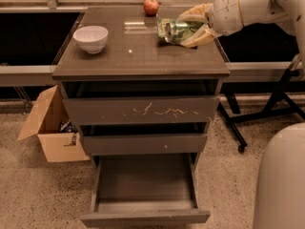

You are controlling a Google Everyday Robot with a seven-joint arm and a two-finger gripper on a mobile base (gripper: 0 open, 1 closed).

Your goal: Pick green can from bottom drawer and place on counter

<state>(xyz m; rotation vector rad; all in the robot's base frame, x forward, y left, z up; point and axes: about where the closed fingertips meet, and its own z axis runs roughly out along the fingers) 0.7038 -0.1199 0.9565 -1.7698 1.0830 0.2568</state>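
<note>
My gripper (189, 26) is at the back right of the counter (138, 54), reaching in from the right. It is shut on the green can (181, 29), a shiny can held tilted on its side between the tan fingers (196, 11), well above the counter's surface. The can overlaps the green snack bag (163, 26) that lies behind it. The bottom drawer (145, 185) is pulled out at the foot of the cabinet, and its bare grey inside shows nothing in it.
A white bowl (91, 38) stands at the counter's left and a red apple (151, 6) at its back edge. The top drawer's front (143, 111) is scratched. A cardboard box (50, 128) sits on the floor left, black stand legs (267, 113) right.
</note>
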